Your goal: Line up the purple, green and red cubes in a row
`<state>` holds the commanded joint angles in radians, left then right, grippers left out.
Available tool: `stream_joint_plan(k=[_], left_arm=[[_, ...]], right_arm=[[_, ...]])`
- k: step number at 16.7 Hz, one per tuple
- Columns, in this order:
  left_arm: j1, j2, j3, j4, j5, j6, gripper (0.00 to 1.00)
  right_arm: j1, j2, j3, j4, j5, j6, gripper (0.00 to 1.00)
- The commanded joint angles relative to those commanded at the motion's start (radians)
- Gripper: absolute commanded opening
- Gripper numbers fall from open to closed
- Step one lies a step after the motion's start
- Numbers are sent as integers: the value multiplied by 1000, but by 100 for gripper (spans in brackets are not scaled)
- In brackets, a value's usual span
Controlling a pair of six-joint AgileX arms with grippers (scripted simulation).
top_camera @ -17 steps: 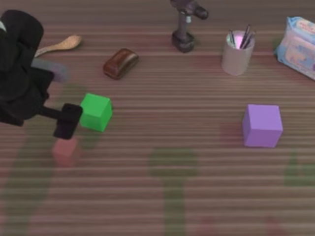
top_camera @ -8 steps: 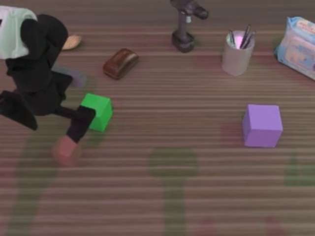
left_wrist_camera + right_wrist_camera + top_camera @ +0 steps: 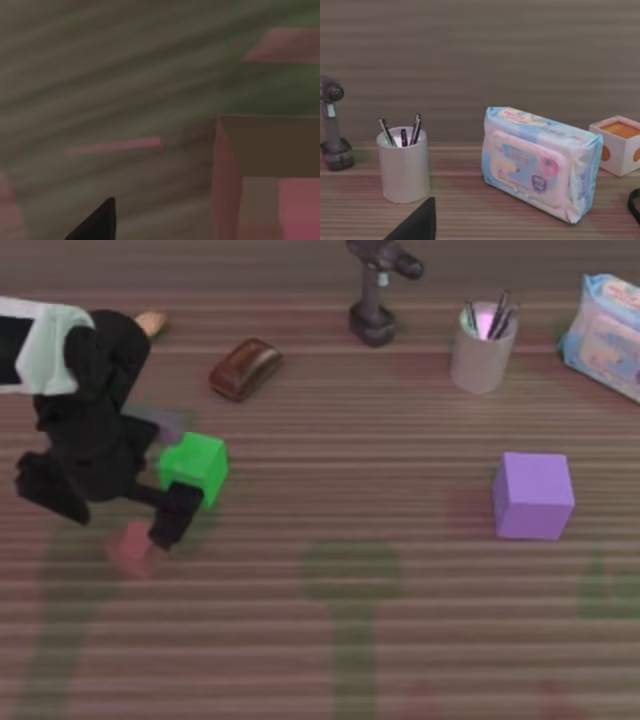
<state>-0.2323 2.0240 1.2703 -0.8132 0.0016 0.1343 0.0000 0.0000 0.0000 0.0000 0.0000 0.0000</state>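
Note:
The green cube (image 3: 195, 466) sits at the table's left, with the small red cube (image 3: 131, 544) just in front and to its left. Far to the right lies the purple cube (image 3: 533, 495). My left gripper (image 3: 173, 518) hangs low just behind the red cube, open and holding nothing, with only its right finger between the red and green cubes. In the left wrist view the red cube (image 3: 262, 175) looms close and off to one side of a single dark fingertip (image 3: 99, 223). My right gripper (image 3: 527, 215) is parked out of the top view, open, facing the back of the table.
Along the back stand a glossy brown block (image 3: 243, 368), a drill (image 3: 376, 288), a cup of pens (image 3: 482, 346) and a wipes pack (image 3: 608, 320). A wooden spoon (image 3: 151, 321) peeks out behind my left arm. A white box (image 3: 619, 145) stands beside the wipes.
My left arm swung rightward and forward. Its gripper's right finger slid from the green cube's left side to the cube's front, closer to the red cube. The cubes have not moved.

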Motion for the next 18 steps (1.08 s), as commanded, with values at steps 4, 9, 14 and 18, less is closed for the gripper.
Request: stream_joint_plan(k=[4,9,14,18], left_arm=[[0,78,-67,144,1,1,100],[-1,87,-74,158,1,1,100],[-1,87,-74,158,1,1,62],[-1,87,-74,158,1,1,32]], right_arm=[[0,0,0,0,0,0,100],[0,0,0,0,0,0,100],[0,0,0,0,0,0,100],[0,0,0,0,0,0,100]])
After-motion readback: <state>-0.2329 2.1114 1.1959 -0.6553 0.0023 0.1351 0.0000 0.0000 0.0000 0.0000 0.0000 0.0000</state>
